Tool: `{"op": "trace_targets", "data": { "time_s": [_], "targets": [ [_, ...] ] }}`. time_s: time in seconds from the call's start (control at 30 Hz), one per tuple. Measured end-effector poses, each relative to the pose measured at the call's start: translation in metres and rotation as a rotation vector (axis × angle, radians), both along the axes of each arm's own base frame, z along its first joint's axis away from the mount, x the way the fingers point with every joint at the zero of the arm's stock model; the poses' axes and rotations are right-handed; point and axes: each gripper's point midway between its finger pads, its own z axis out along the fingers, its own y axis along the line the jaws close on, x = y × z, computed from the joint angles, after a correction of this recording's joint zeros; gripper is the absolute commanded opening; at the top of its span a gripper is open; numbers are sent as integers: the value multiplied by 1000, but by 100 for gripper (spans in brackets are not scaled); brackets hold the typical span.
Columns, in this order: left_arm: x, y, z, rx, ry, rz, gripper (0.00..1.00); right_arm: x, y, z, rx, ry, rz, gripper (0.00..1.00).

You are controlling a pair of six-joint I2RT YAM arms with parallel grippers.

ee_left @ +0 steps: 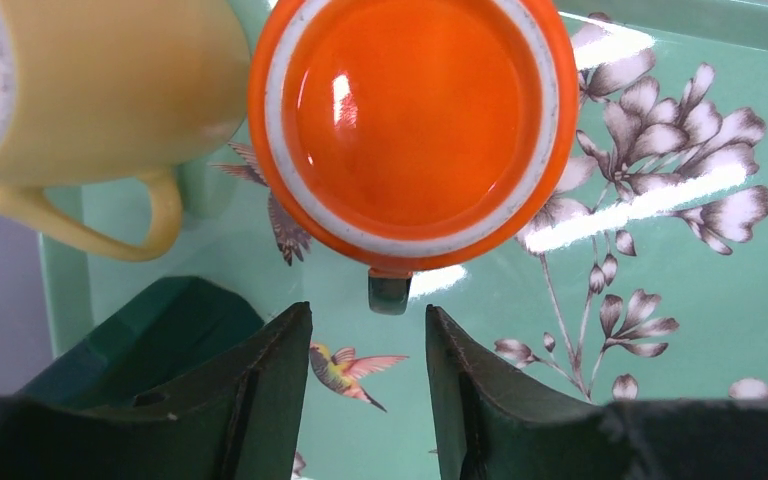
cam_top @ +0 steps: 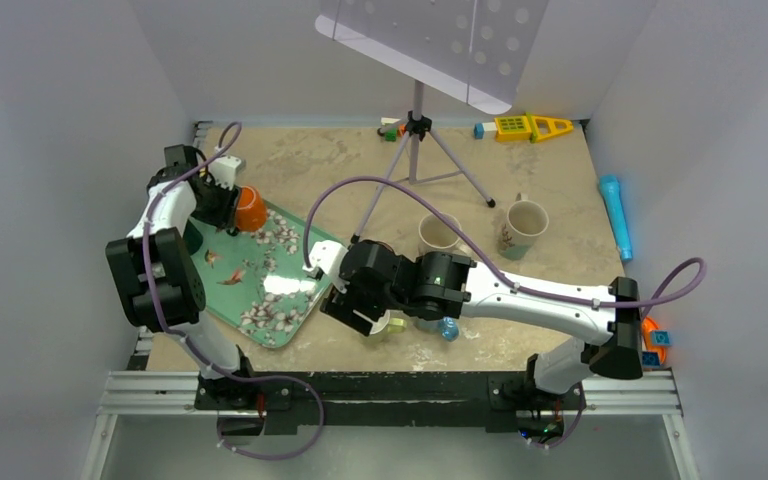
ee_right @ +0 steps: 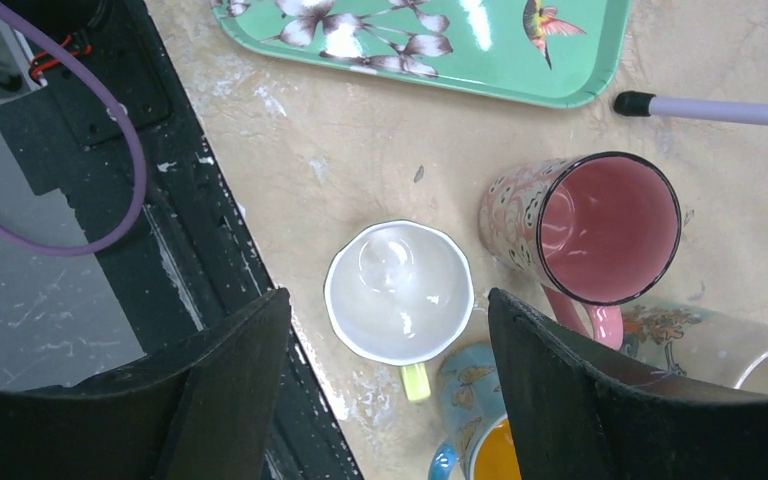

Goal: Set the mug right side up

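An orange mug (cam_top: 250, 210) stands upside down on the far end of the green floral tray (cam_top: 260, 295). In the left wrist view its glossy base (ee_left: 410, 120) faces the camera, and its handle (ee_left: 390, 290) points toward my fingers. My left gripper (ee_left: 367, 310) is open and empty, just short of that handle, not touching it; it also shows in the top view (cam_top: 222, 205). My right gripper (ee_right: 390, 300) is open and empty, hovering over a white cup (ee_right: 398, 290) near the table's front edge, and shows in the top view (cam_top: 355, 315).
A yellow mug (ee_left: 90, 90) sits beside the orange one, with a dark green object (ee_left: 140, 330) next to it. A pink-lined mug (ee_right: 610, 225) and a blue butterfly mug (ee_right: 480, 400) crowd the white cup. Two cream mugs (cam_top: 523, 225), a tripod stand (cam_top: 417, 150) and a blue cylinder (cam_top: 615, 215) stand farther back.
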Motion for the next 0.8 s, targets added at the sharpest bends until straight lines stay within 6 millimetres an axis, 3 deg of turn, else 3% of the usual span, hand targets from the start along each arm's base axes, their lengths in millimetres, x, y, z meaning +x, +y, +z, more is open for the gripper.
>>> {"op": "trace_targets", "data": {
  "time_s": [0.17,0.23,0.3,0.33,0.53,0.63,0.7,0.8],
  "targets": [
    [2,-2,-13,-13,29,-7,52,1,-1,-4,-7,-6,-5,75],
    [7,-2,-18,-15,37,-9,37,2,0,-3,-2,-9,-6,75],
    [12,0,-24,-15,45,-7,15,3,1,-2,2,-11,-8,76],
    [12,0,-27,-15,50,-4,0,3,2,-2,4,-13,-8,77],
    [12,-3,-27,-23,50,-9,0,7,1,8,53,-40,-28,92],
    [3,-18,-20,-95,61,-16,0,9,-1,25,150,-71,-48,99],
    [-10,-34,-4,-169,61,-26,0,11,-2,43,259,-93,-63,98],
    [-29,-64,42,-288,6,-54,0,14,-2,72,476,-69,-60,98]
  ]
}}
